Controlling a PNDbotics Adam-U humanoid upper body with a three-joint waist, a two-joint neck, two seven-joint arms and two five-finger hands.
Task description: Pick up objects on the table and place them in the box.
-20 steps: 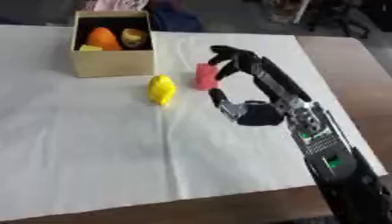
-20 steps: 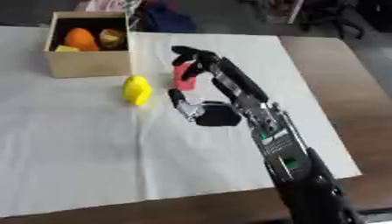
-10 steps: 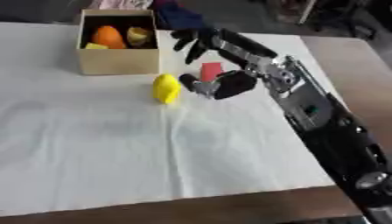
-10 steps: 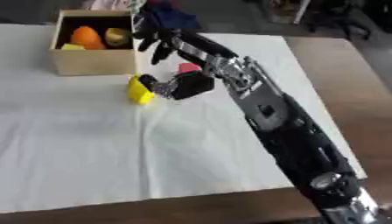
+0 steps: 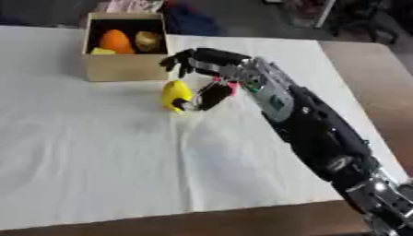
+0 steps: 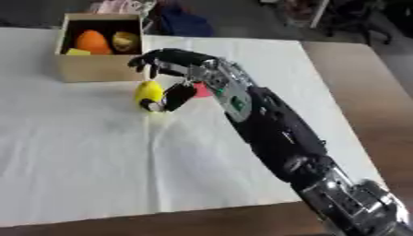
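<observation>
My right hand (image 5: 211,73) reaches across the white cloth (image 5: 121,156), fingers (image 5: 181,59) spread and curved over the yellow object (image 5: 175,93), thumb touching its near side (whether it is gripped, I cannot tell). A pink object (image 6: 203,91) lies just behind my palm. The box (image 5: 122,69) stands just beyond my fingertips, holding an orange item (image 5: 115,41) and others.

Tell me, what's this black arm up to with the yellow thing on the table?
The robot's right hand is reaching over a yellow object lying on the white cloth, with its thumb beside it and its fingers spread above. It hasn't closed around it yet. A pink object sits half hidden behind the hand. The cardboard box nearby already holds an orange item and other pieces.
</observation>
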